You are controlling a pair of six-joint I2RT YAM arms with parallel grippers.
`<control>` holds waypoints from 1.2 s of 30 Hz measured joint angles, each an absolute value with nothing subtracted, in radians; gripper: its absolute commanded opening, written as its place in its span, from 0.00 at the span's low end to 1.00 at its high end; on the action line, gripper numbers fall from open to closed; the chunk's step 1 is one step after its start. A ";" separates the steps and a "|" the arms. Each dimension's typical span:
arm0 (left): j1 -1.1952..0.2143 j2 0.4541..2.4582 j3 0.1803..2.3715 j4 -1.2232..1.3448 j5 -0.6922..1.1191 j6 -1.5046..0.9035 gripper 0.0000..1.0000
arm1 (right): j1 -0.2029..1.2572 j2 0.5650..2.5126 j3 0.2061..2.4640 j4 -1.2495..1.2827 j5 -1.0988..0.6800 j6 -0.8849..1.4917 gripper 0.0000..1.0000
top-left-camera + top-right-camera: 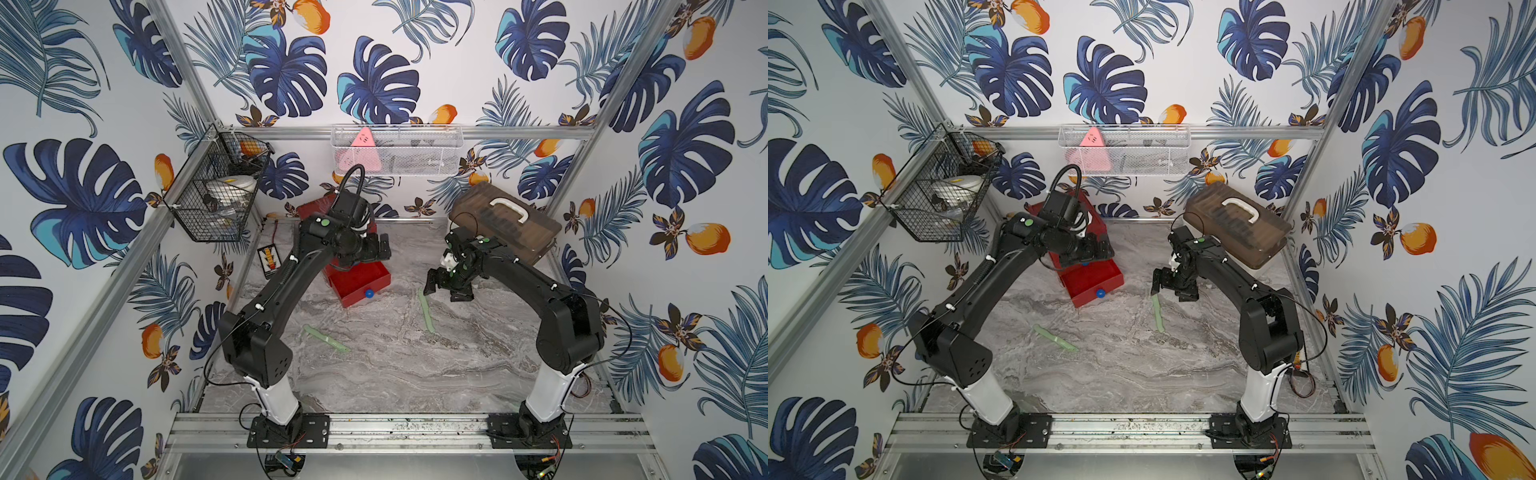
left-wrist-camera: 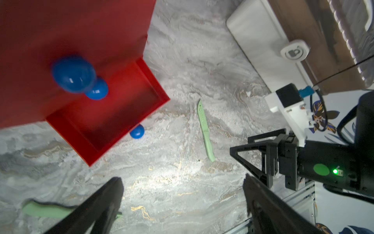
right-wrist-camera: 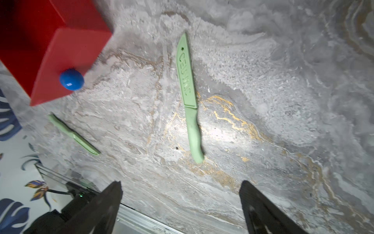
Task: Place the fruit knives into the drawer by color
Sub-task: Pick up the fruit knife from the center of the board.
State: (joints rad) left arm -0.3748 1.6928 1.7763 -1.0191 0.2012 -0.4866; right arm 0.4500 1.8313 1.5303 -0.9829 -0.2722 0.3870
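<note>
The right gripper (image 3: 180,182) hangs spread wide and empty above the marble tabletop (image 3: 283,121), its black fingers (image 3: 105,202) clear of everything. Below it lies a pale green knife (image 3: 190,101), flat on the stone, in line with the gap between the fingers but not touching them. Raised lettering runs along the blade, opening with a small star and the letters "CE"; the rest is too soft to read with confidence. Toward the left arm's side, well apart from this gripper, a second green knife (image 3: 74,135) lies at a slant. On the gripper's other side stands a beige case (image 1: 505,226) with a brown lid and a white handle (image 1: 509,208). Its round latch (image 2: 294,53) carries a padlock symbol.

The left gripper (image 2: 182,178), likewise splayed and holding nothing, hovers close in front of the red chest (image 2: 70,30), over its pulled-out bottom drawer (image 2: 113,113). Three blue knobs (image 2: 73,74) show on the drawer fronts, the lowest knob (image 2: 137,131) on the open drawer. Both top views show the two knives on the table, outside the drawer.
</note>
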 measured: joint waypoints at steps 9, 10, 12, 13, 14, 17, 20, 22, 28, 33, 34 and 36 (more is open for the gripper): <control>-0.414 1.399 1.236 -0.809 0.313 -0.606 0.99 | 0.547 1.806 1.423 -0.973 -0.178 0.327 0.92; -0.419 1.380 1.198 -0.784 0.321 -0.614 0.99 | 0.552 1.811 1.421 -0.969 -0.174 0.324 0.92; -0.429 1.351 1.136 -0.739 0.341 -0.634 0.99 | 0.554 1.829 1.420 -0.958 -0.165 0.324 0.90; -0.434 1.338 1.105 -0.717 0.348 -0.644 0.99 | 0.555 1.840 1.420 -0.950 -0.150 0.324 0.89; -0.439 1.327 1.080 -0.701 0.352 -0.657 0.99 | 0.556 1.851 1.420 -0.943 -0.144 0.324 0.89; -0.452 1.303 1.040 -0.673 0.363 -0.667 0.99 | 0.558 1.885 1.433 -0.932 -0.139 0.321 0.85; -0.456 1.294 1.020 -0.656 0.368 -0.678 0.99 | 0.562 1.919 1.461 -0.919 -0.133 0.316 0.78; -0.456 1.295 1.016 -0.653 0.370 -0.678 0.99 | 0.566 1.943 1.480 -0.915 -0.124 0.311 0.72; -0.456 1.320 1.023 -0.648 0.378 -0.672 0.99 | 0.622 1.989 1.510 -0.910 -0.083 0.303 0.61; -0.456 1.333 1.026 -0.648 0.390 -0.655 0.99 | 0.648 2.016 1.515 -0.909 -0.023 0.306 0.56; -0.456 1.333 1.026 -0.648 0.392 -0.654 0.99 | 0.656 2.019 1.516 -0.910 -0.021 0.306 0.56; -0.456 1.334 1.026 -0.648 0.395 -0.652 0.99 | 0.666 2.026 1.519 -0.910 -0.004 0.306 0.56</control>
